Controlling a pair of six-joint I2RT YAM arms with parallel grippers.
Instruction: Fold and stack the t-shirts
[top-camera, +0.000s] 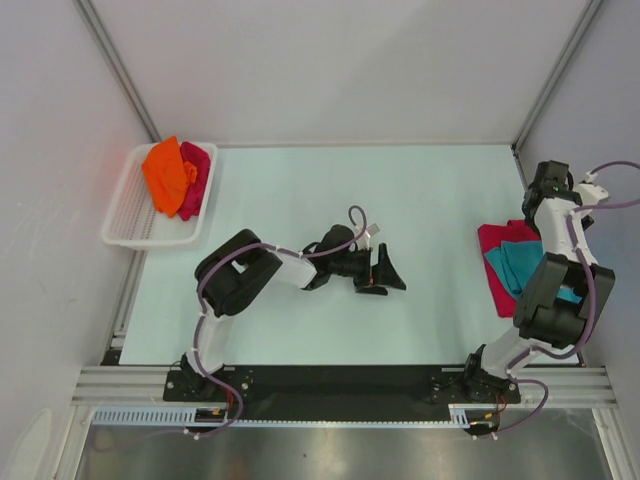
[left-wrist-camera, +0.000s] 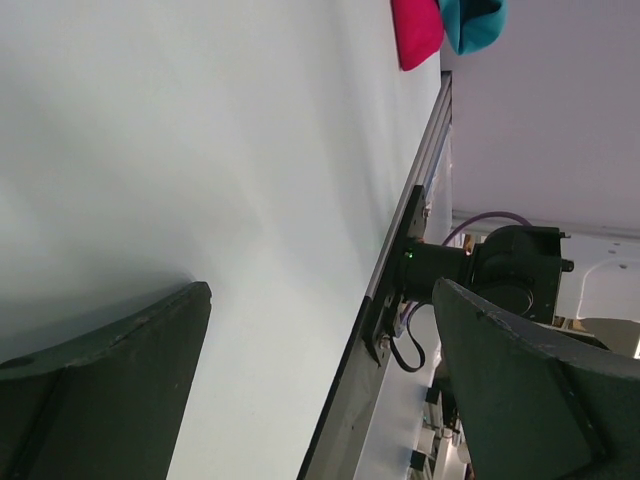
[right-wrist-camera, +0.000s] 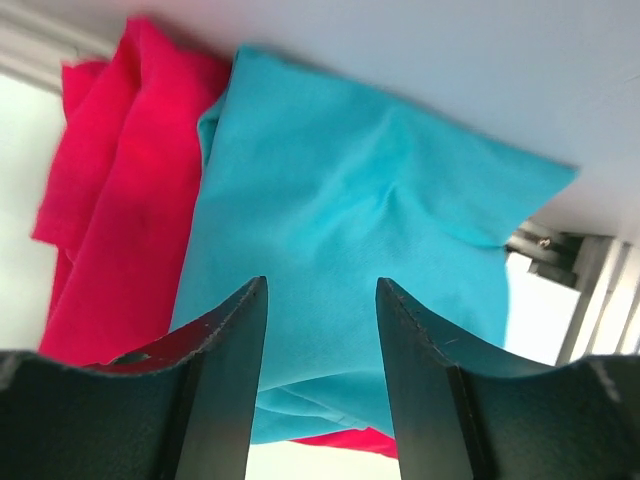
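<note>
**Teal laid on crimson**

A soft teal t-shirt is laid on a crimson t-shirt at the counter's right edge, under the right hand, fingers parted. A crumpled orange t-shirt is held in the slatted white basket, far-left corner. The left hand is spread wide mid-counter.

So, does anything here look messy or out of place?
Slightly. On the right, the teal t-shirt lies skewed on the crimson t-shirt, which sticks out on one side. In the white basket, the orange t-shirt and a second crimson t-shirt lie bunched.
</note>
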